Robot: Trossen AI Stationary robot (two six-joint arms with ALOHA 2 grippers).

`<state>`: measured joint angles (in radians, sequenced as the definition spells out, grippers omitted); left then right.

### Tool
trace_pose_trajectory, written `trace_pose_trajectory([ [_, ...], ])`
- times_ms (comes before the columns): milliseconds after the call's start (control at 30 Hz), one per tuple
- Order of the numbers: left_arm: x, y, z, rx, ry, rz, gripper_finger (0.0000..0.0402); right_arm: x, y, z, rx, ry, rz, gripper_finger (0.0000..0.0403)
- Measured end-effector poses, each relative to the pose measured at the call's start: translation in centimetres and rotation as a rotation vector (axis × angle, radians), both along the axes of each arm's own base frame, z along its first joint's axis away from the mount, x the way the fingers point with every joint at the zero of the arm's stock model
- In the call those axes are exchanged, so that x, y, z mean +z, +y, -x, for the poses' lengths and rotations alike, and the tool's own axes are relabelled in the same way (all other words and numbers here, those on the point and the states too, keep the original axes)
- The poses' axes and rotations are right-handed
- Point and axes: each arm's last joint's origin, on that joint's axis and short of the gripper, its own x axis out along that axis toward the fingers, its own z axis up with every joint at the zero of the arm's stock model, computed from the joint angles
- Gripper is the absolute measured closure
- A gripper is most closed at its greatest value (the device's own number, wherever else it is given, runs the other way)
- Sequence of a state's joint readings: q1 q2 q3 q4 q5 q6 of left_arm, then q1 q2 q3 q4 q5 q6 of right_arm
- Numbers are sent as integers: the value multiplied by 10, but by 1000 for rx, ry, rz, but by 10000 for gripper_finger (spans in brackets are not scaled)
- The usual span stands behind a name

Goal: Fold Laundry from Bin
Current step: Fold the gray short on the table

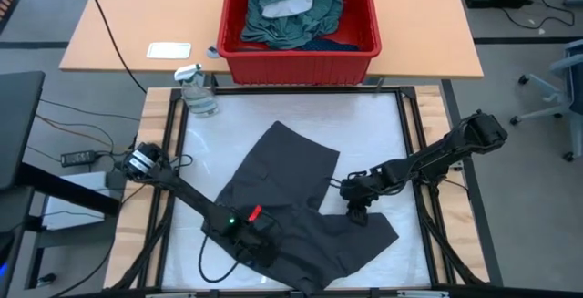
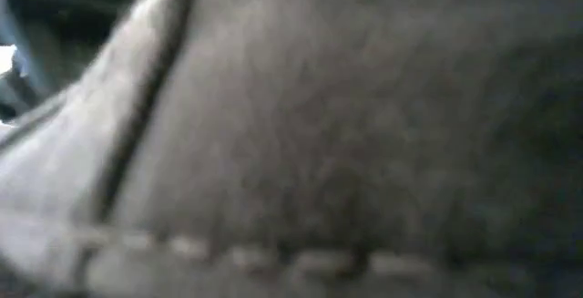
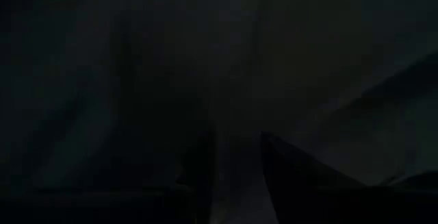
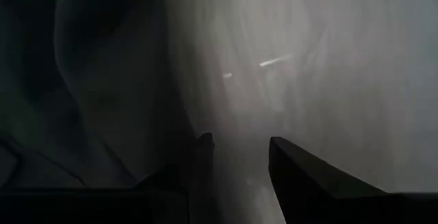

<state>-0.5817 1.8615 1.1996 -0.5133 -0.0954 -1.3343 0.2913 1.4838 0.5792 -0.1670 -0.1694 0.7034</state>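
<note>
A dark grey garment (image 1: 291,184) lies spread on the white table, its near part rumpled and folded; it also fills the low view (image 2: 346,134). The red bin (image 1: 301,52) stands beyond the far edge, with teal-green laundry (image 1: 291,11) and a white piece (image 1: 290,8) heaped inside. My left gripper (image 1: 261,241) (image 3: 235,142) points down over the garment's near left part, fingers a little apart. My right gripper (image 1: 357,210) (image 4: 239,140) points down over the garment's right part, fingers likewise apart, nothing bunched between them. My left gripper stands close over the grey cloth (image 3: 236,80), but I cannot tell whether its fingertips touch it. My right gripper stands close over the grey cloth (image 4: 137,114); whether its fingertips touch cannot be told either.
A clear spray bottle (image 1: 197,90) stands at the table's far left corner. A white card (image 1: 168,50) lies on the wooden table (image 1: 137,25) left of the bin. Bare white surface (image 1: 364,125) lies between the garment and the far edge.
</note>
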Motion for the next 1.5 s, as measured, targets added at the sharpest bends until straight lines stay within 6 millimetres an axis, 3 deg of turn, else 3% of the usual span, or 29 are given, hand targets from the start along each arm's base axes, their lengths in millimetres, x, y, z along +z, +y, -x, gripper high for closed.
trace_pose_trajectory([
  [167,4,3,10,-119,68,-45,279,11,7,-26,-58,-67,-21,250],
  [367,19,1,26,-202,60,-129,279,10,20,-57,-77,-21,-57,250],
  [600,43,0,72,-245,-15,-292,279,18,44,-84,-55,-31,-55,250],
  [733,40,5,95,-271,-57,-334,279,23,56,-85,-44,-15,-41,250],
  [867,35,1,105,-302,-185,-330,279,24,70,-78,-1,-4,-30,250],
  [1100,35,-14,76,-352,-528,-242,279,24,72,-48,-25,184,130,250],
  [1200,14,-7,72,-336,-405,-244,279,16,67,-37,-38,279,197,251],
  [1333,-15,4,75,-305,-157,-264,279,8,62,-33,-171,371,131,251],
  [1500,-28,23,69,-302,-64,-320,279,15,69,-35,-310,374,-22,252],
])
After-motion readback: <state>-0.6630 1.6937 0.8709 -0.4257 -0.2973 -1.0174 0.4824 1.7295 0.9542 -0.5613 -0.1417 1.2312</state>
